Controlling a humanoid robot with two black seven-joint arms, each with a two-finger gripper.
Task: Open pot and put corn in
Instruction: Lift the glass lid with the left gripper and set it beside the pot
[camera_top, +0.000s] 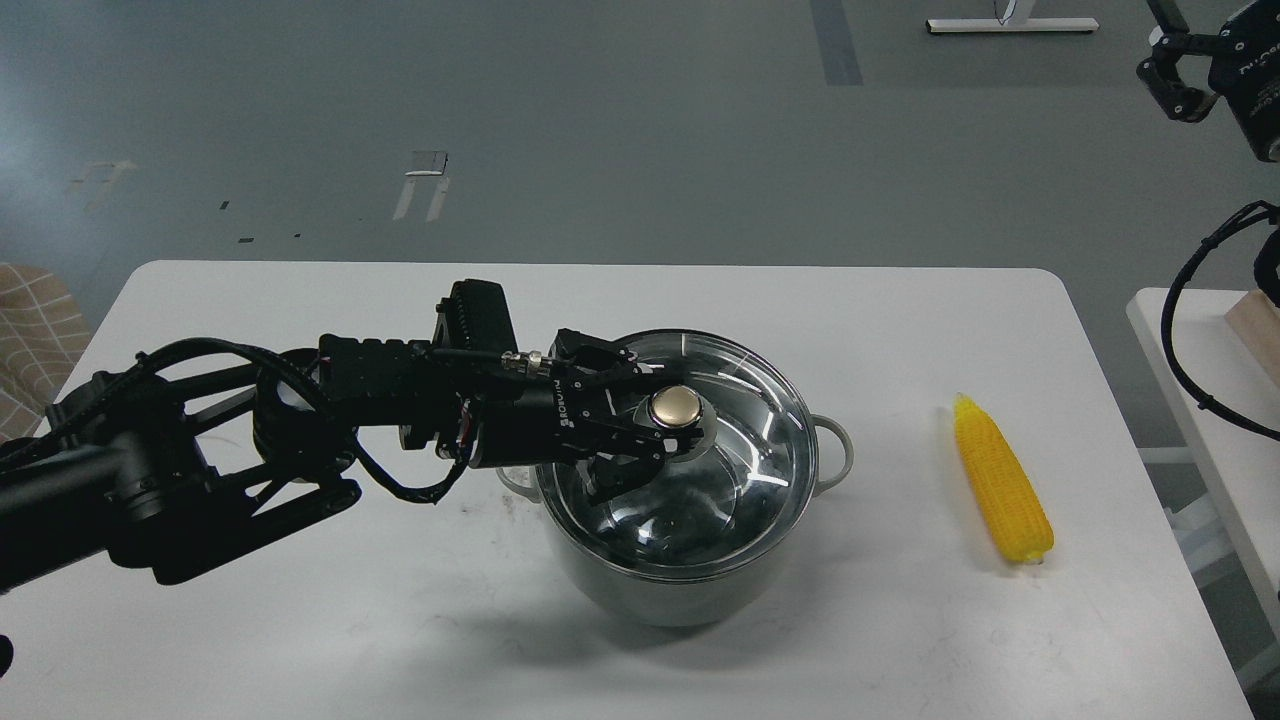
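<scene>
The silver pot (655, 598) stands mid-table with its glass lid (745, 450) on it. The lid's gold knob (675, 405) sits at the centre. My left gripper (655, 415) reaches in from the left, low over the lid. It is closing on the knob, with one finger behind it and one in front. The yellow corn (1002, 482) lies on the table to the right of the pot, pointed end away from me. My right gripper (1178, 80) hangs high at the top right, far from the table; its fingers are too small and dark to read.
The white table (300, 620) holds the pot and the corn. A second white surface (1215, 420) with black cables stands just off its right edge. A checked cloth (30, 330) lies at the far left.
</scene>
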